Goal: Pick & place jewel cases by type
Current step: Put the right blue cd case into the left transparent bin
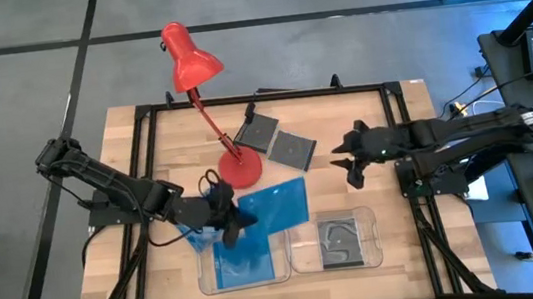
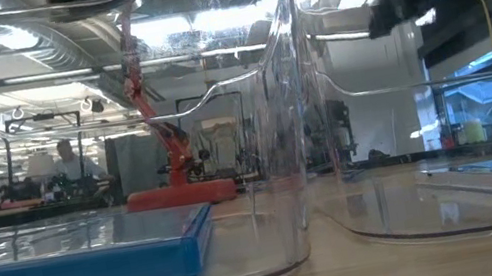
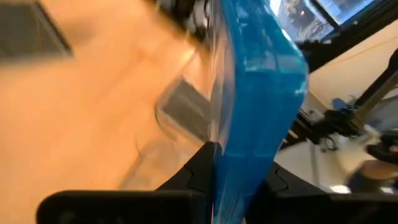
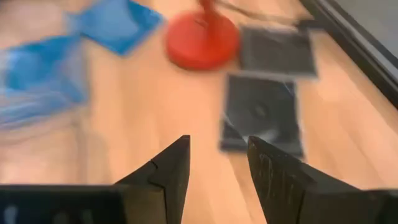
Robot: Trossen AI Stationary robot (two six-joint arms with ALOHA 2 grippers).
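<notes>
Between left tool's point(image 3: 233, 186) fingers, blue case point(image 3: 258, 93)

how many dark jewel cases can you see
3. Two lie on the bare table by the lamp base: one behind it, one to its right. A third lies in the right tray. More may be stacked, hidden.

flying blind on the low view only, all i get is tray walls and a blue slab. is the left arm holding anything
Observer: Yes, the left gripper is shut on a blue jewel case, held roughly flat.
Operator: where's it hanging
Observer: Above the left clear tray, which already holds blue.
Operator: and the right arm
Observer: The right gripper is open and empty, facing a dark jewel case lying flat on the table.
</notes>
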